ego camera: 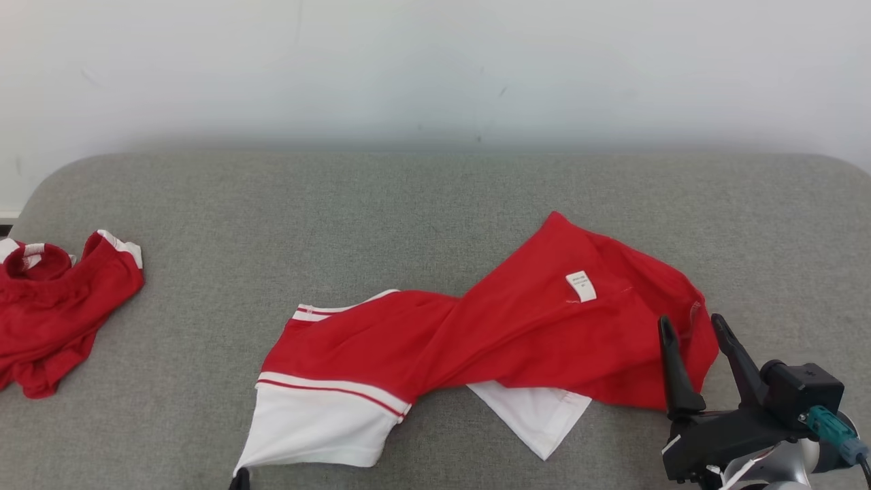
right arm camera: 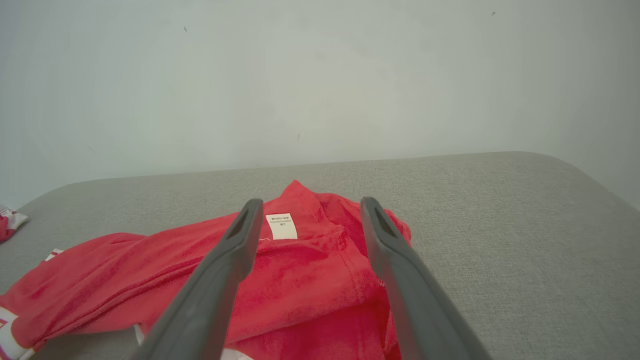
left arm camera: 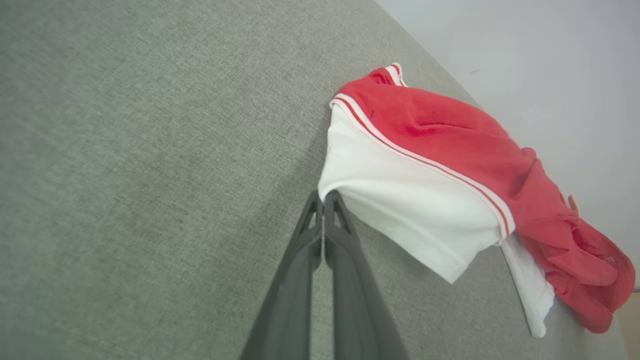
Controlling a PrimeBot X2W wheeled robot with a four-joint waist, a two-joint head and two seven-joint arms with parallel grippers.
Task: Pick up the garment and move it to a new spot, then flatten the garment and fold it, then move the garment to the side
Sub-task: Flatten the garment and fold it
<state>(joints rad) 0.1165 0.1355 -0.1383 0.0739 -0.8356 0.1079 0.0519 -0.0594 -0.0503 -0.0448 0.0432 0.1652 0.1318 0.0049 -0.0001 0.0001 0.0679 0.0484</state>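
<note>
Lower left of the head view: left gripper (ego camera: 239, 480), only its dark tip in frame, at the bottom corner of the garment (ego camera: 517, 327).
Left grip: in the left wrist view the two fingers are pressed together (left arm camera: 324, 196), pinching the corner of the white hem, which is drawn to a point at the tips.
Lower right of the head view: right gripper (ego camera: 691, 325), jaws spread wide and holding nothing. Its tips are over the garment's right edge, but not touching it.
Garment: red with white bands, lying twisted from lower centre to the right of the grey cushion (ego camera: 435, 204), with a white tag (ego camera: 580, 286) facing up.
Edges: the white hem sits at lower left, a white flap pokes out at the bottom centre, and a red peak points toward the wall (ego camera: 435, 68).
Open room: bare cushion runs across the whole upper band, right of the right gripper, and between the garment and a second red garment (ego camera: 47, 299) at the far left edge.
</note>
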